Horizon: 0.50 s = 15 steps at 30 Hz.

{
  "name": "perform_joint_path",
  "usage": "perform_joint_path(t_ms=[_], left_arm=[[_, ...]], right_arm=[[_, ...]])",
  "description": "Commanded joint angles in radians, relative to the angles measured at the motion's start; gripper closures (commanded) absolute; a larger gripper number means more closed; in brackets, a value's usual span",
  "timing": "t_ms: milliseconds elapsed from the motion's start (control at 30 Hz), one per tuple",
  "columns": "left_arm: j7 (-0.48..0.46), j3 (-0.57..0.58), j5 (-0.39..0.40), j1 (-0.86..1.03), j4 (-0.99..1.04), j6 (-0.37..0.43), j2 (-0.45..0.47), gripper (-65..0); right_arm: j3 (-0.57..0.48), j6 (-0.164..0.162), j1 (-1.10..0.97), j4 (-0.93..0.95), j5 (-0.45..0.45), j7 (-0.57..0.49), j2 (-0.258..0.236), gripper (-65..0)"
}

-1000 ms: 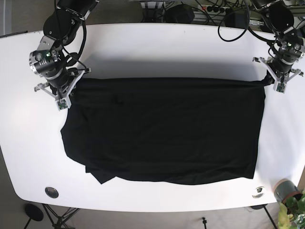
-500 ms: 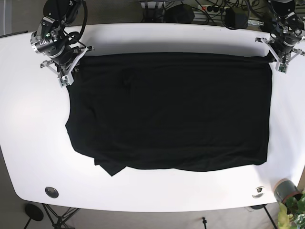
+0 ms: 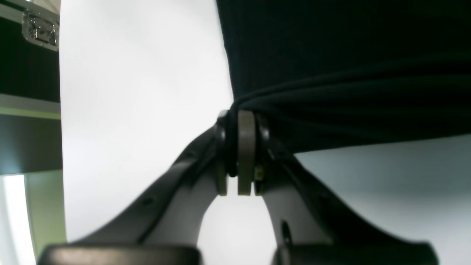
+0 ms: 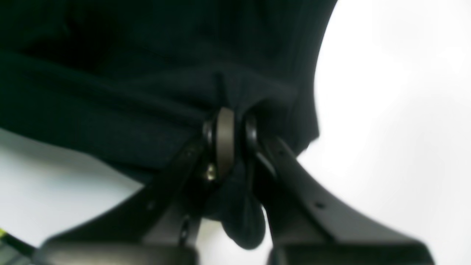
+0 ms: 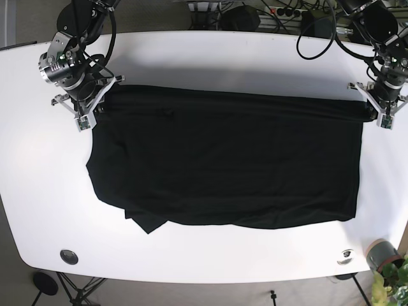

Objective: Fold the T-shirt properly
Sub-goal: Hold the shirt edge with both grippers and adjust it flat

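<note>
A black T-shirt (image 5: 223, 156) lies spread over the white table (image 5: 210, 57), its far edge stretched taut between the two arms. At the shirt's far right corner my left gripper (image 5: 376, 111) is shut, with the cloth (image 3: 331, 73) bunched and pinched between the fingers (image 3: 245, 147). My right gripper (image 5: 89, 111) is shut on the far left corner, where a fold of the T-shirt (image 4: 147, 73) hangs down between the fingers (image 4: 224, 143). The shirt's near edge is uneven, with a flap sticking out at the lower left.
A small round black fitting (image 5: 69, 257) sits near the table's front left edge and a grey one (image 5: 346, 254) near the front right. A potted plant (image 5: 389, 268) stands off the front right corner. Cables and black boxes (image 5: 255, 13) lie beyond the far edge.
Both grippers have come back toward the near side from the table's far edge, still holding the corners. The shirt's far edge has moved with them and stays taut.
</note>
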<state>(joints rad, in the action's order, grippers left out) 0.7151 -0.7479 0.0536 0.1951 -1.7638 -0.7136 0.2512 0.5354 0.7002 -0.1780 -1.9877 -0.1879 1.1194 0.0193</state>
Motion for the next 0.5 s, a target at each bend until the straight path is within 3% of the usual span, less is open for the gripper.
perform_joint_path(t_ms=[0,467], left_arm=[[-0.021,-0.008,-0.002,-0.05,0.006,0.015,0.021,0.0],[-0.028,0.11,-0.001,-0.242,0.27,0.015,0.092,0.0]], right_arm=[[-0.001,-0.002,0.027,0.0,0.003,-0.015,-0.011,-2.1],[-0.002,-0.002,0.183,0.159,0.001,-0.017,-0.038,-2.7]])
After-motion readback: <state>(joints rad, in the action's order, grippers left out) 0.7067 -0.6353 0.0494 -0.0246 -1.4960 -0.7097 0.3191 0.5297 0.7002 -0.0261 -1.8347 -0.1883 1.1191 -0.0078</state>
